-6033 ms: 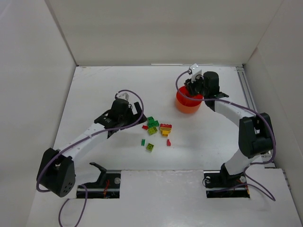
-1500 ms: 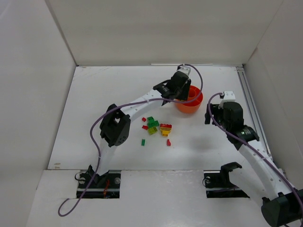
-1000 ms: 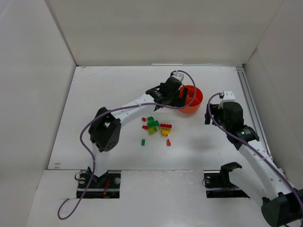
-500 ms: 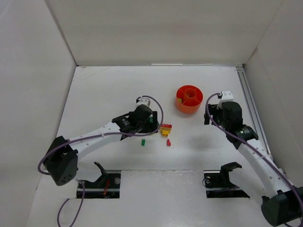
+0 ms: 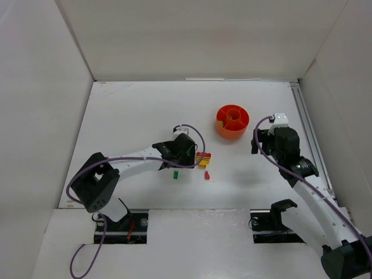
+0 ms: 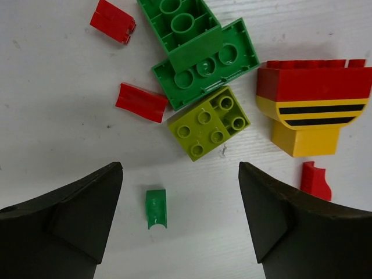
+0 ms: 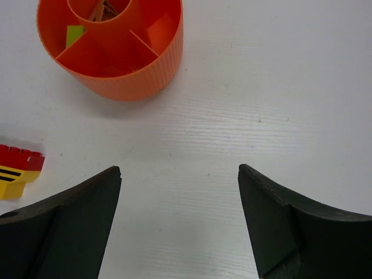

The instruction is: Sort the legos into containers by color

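The light is bright and even, falling from above, so the white tabletop (image 5: 133, 116) has no hard glare and only soft, pale shadows, such as the one beside the orange bowl (image 7: 128, 81). The overhead view is somewhat soft, while the wrist views are sharp on the bricks (image 6: 209, 122). The dark fingers (image 6: 58, 226) of the left claw (image 6: 180, 168) show almost no detail.

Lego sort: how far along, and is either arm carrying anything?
Partway. The orange bowl holds only a few pieces, including a lime one. Nothing is in hand: the left gripper hovers above the loose pieces and the right gripper is near the bowl, both with jaws open. Left to sort: two green bricks, a lime brick, the red-and-yellow piece, small red bits, a green bit.
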